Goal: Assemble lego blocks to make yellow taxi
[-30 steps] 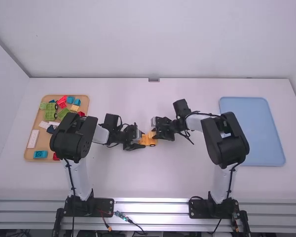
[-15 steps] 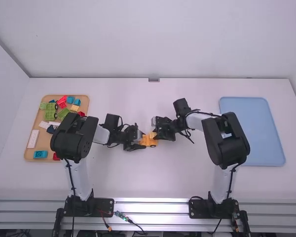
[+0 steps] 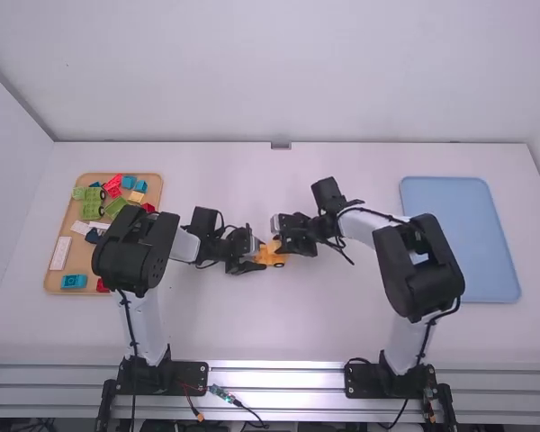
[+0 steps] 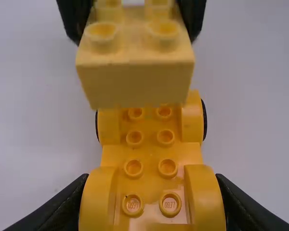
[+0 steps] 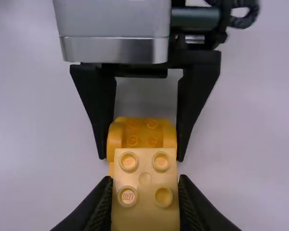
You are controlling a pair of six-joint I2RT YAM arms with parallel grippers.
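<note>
While the black left gripper (image 4: 151,207) pinches the orange wheeled plastic base (image 4: 150,153) by its sides above the white bench (image 3: 297,324), the black right gripper (image 5: 145,192) has a pale yellow studded block (image 5: 144,192) between its jaws. The base's long axis runs from left jaws towards right; the block lies above its far end, so it should probably descend there.
</note>
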